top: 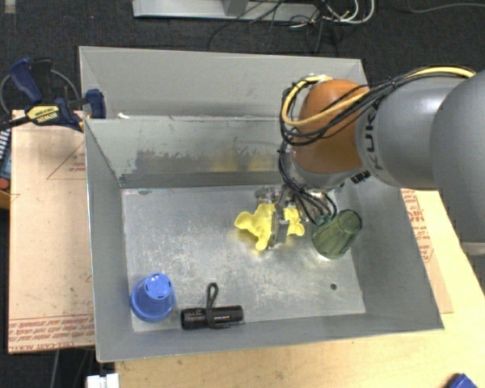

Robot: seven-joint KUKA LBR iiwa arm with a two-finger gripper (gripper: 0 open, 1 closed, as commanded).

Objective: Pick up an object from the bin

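My gripper hangs low in the middle of the bin, right over a crumpled yellow soft thing. Its metal fingers reach down into that yellow thing's right side. Whether they grip it is hidden by the wrist above. A clear green cup lies on its side just to the right of the gripper.
A blue cone-shaped cap stands in the front left corner. Beside it, near the front wall, lies a small black flashlight-like tool with a loop. The arm with its orange cover comes in from the right over the bin's back right part.
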